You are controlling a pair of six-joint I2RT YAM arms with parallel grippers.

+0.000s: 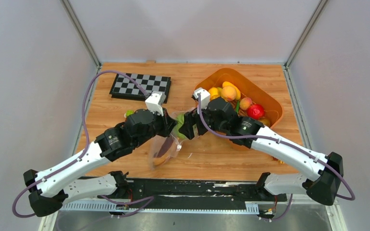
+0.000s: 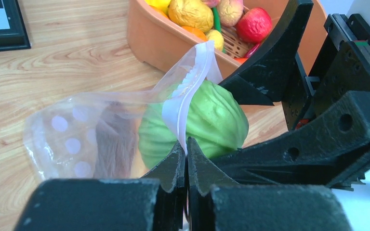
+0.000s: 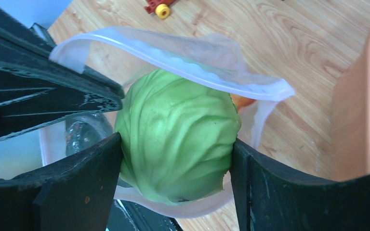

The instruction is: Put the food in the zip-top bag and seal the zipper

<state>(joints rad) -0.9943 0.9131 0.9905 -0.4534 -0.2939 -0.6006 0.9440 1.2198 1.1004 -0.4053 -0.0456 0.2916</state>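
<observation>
My right gripper (image 3: 176,159) is opening around a green cabbage-like toy vegetable (image 3: 176,134) in the open mouth of the clear zip-top bag (image 2: 77,139). The whitish zipper (image 3: 173,62) arcs above and below the vegetable. My left gripper (image 2: 186,147) is shut on the bag's zipper edge (image 2: 185,96) and holds the bag up. A purple eggplant (image 1: 164,147) lies inside the bag. In the top view the two grippers meet at mid-table, left (image 1: 169,126) and right (image 1: 187,126), with the green vegetable (image 1: 179,129) between them.
An orange tub (image 1: 260,94) at the back right holds more fruit: red apple (image 1: 255,111), peach (image 1: 245,103), yellow pieces (image 1: 229,91). A checkerboard (image 1: 140,86) lies at the back left. A small red-yellow block toy (image 3: 159,7) lies on the table.
</observation>
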